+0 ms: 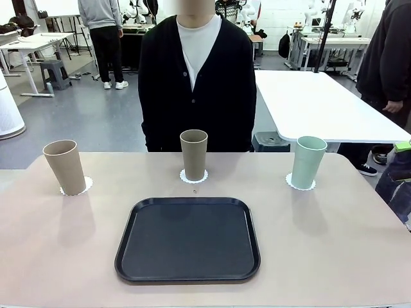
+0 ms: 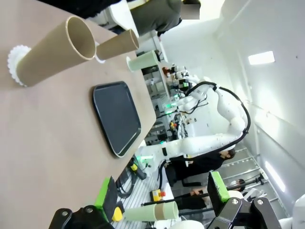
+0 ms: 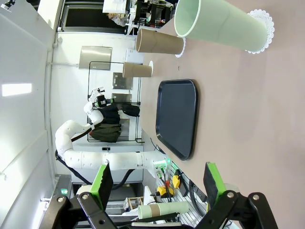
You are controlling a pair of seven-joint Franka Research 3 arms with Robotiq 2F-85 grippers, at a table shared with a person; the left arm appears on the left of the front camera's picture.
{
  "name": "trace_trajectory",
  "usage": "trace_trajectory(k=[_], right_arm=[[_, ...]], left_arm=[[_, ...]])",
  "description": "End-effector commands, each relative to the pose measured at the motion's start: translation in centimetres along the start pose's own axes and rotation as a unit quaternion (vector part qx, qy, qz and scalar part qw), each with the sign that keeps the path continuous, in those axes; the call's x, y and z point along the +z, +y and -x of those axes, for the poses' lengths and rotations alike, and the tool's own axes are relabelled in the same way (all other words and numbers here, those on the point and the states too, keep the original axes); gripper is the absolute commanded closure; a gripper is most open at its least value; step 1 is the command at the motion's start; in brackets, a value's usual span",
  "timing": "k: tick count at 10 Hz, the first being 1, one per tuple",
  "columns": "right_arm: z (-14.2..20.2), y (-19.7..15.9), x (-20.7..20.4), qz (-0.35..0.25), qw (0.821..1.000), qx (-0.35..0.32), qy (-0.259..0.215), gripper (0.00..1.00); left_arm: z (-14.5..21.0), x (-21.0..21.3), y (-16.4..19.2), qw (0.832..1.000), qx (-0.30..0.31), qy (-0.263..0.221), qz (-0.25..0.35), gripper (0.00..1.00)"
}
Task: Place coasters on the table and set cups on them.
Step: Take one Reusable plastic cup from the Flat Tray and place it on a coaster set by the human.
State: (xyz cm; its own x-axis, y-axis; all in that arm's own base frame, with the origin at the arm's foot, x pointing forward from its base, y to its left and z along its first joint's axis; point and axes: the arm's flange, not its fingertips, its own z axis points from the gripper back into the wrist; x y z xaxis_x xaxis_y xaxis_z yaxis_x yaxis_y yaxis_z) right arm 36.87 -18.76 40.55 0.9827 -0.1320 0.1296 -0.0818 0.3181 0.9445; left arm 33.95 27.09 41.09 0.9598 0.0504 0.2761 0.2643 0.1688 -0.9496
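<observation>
now | three cups [image 1: 194,154] on coasters [image 1: 193,176] (upright) | tray [image 1: 188,239] bare

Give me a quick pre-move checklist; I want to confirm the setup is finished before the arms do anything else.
1. Left tan cup on its coaster: ok.
2. Middle tan cup on coaster: ok.
3. Mint green cup on coaster: ok.
4. Black tray emptied: ok.
5. Left pincer open, holding nothing: ok.
6. Right pincer open, holding nothing: ok.
</observation>
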Motion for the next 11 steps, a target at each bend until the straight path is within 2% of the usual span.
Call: trace_trajectory(k=[1,11], right_arm=[[0.11,0.08,0.03,0.002,1.0,0.001,0.003,0.0],[0.11,0.08,0.03,0.002,1.0,0.001,0.003,0.0]], left_arm=[[0.25,-0.11,-0.3,1.0,0.0,-0.012,0.002,0.0],[0.25,-0.11,-0.3,1.0,0.0,-0.012,0.002,0.0]])
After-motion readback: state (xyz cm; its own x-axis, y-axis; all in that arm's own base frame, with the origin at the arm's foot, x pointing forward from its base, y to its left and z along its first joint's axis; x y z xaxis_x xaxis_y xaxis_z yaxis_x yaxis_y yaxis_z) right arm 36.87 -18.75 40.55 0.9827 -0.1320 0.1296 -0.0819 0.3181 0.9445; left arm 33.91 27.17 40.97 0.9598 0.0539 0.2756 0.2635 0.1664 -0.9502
